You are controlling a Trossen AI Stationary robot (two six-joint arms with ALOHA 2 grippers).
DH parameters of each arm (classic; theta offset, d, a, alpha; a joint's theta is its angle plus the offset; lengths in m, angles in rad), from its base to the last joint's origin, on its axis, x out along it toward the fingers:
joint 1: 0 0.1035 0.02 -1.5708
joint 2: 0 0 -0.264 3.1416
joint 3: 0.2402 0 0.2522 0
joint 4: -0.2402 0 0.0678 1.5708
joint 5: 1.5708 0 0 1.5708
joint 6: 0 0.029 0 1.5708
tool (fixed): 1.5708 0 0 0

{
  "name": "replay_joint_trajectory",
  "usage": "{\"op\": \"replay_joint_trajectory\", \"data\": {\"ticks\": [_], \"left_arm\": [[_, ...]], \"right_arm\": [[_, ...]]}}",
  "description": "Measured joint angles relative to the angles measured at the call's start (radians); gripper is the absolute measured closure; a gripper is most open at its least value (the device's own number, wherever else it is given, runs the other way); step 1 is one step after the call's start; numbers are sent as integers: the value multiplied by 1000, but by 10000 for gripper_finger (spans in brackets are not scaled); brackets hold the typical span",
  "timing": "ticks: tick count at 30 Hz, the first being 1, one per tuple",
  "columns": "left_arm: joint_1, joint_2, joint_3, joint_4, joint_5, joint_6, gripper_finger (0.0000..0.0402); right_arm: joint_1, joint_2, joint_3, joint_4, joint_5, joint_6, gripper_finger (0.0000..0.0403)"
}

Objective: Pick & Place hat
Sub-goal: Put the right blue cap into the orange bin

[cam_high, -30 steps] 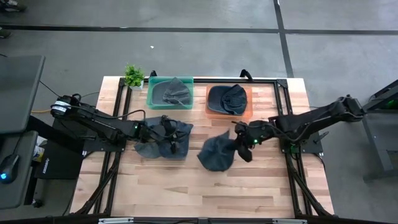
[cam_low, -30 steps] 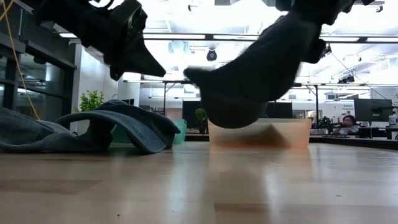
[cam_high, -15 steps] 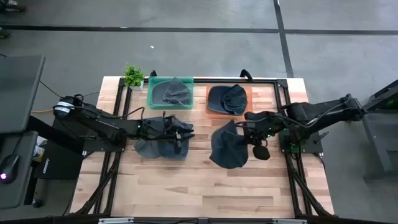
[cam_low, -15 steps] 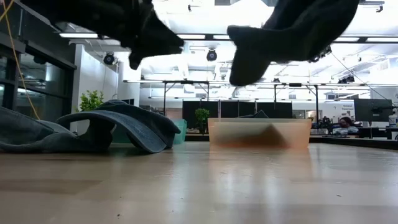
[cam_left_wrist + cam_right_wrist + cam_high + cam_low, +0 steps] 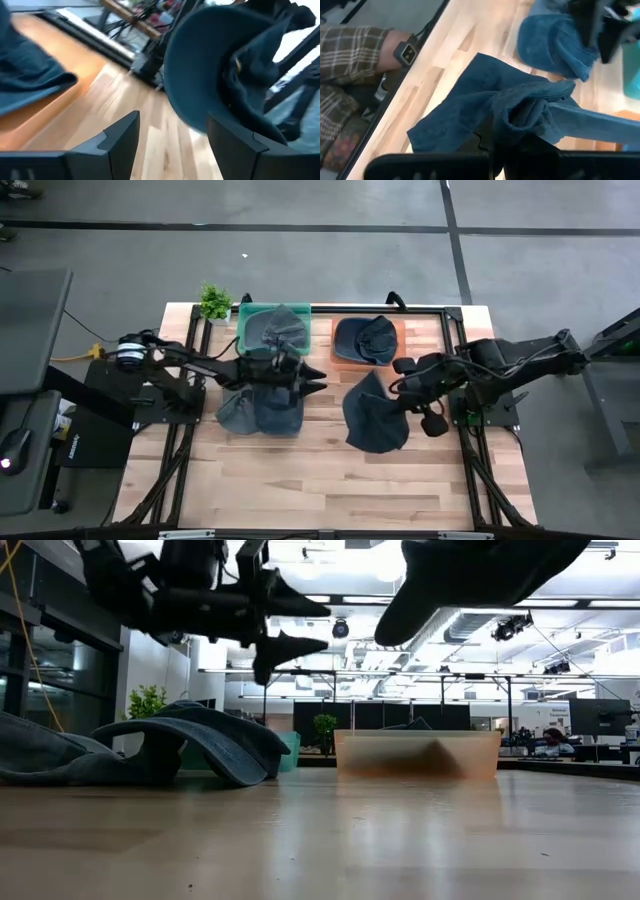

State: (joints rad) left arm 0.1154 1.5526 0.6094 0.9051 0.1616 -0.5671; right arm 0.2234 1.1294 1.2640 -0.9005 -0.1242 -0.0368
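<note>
Dark denim hat (image 5: 372, 415) hangs off the table (image 5: 330, 480), pinched in the right gripper (image 5: 398, 402) near the orange bin (image 5: 398, 345). Left gripper (image 5: 312, 378), fingers spread and empty, hovers over the hat pile (image 5: 255, 410).

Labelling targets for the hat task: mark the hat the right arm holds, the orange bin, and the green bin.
Dark blue fabric hat (image 5: 372, 420), high view, middle of its crown.
Orange plastic bin (image 5: 336, 358), high view, bare left rim.
Green plastic bin (image 5: 243, 340), high view, left wall.
</note>
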Motion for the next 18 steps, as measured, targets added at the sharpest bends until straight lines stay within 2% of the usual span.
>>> {"op": "replay_joint_trajectory", "data": {"ticks": [4, 10, 12, 18], "left_arm": [[54, 54, 1, 111, 124, -41, 176], [89, 119, 84, 100, 262, -59, 176], [89, 134, 123, 74, 301, -54, 176], [88, 187, 246, -92, 323, -5, 176]], "right_arm": [[0, 0, 0, 2, -29, -41, 403], [0, 2, 0, 56, -62, -105, 403], [0, 2, 0, 70, -70, -121, 403], [0, 2, 0, 90, -105, -129, 403]]}}
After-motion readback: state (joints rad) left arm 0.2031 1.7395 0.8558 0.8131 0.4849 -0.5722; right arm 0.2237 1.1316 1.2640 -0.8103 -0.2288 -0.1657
